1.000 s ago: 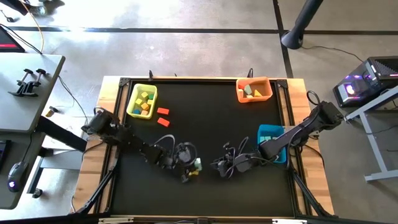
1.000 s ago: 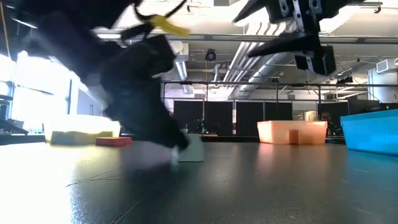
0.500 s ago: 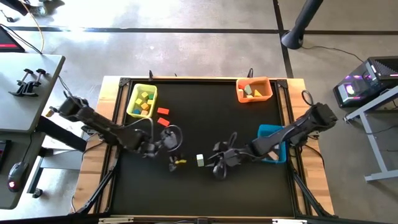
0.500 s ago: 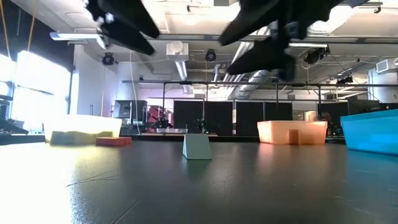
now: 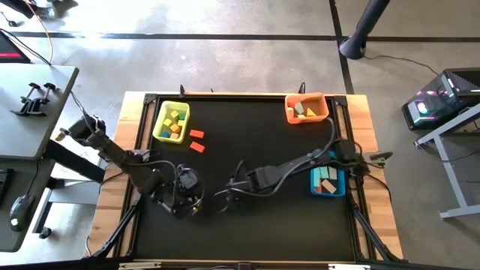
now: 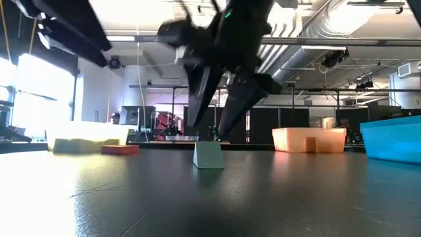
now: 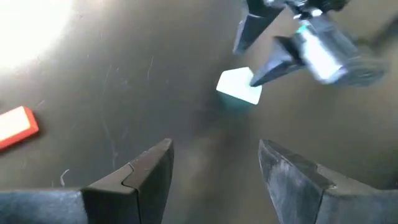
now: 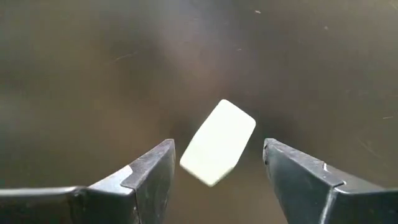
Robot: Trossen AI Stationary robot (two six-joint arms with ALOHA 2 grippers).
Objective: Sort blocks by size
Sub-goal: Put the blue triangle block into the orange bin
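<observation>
While the right gripper [image 8: 214,165] hangs over the mint block [image 8: 218,142], fingers apart and empty:
Risk: block sits skewed between the fingers; closing could twist or push it.
Block: pale mint, wedge-like, on the mat [image 5: 247,131], centre front.
Left gripper [image 7: 214,168]: nearby, fingers apart, empty.

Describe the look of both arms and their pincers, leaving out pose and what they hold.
Both arms are dark, jointed and slim, with black cables looping along them. The left pincer has two dark wedge-shaped fingers with stepped inner faces. The right pincer looks the same: two dark angular fingers. From the left wrist camera, the right arm's wrist looks grey, with a small teal light.
</observation>
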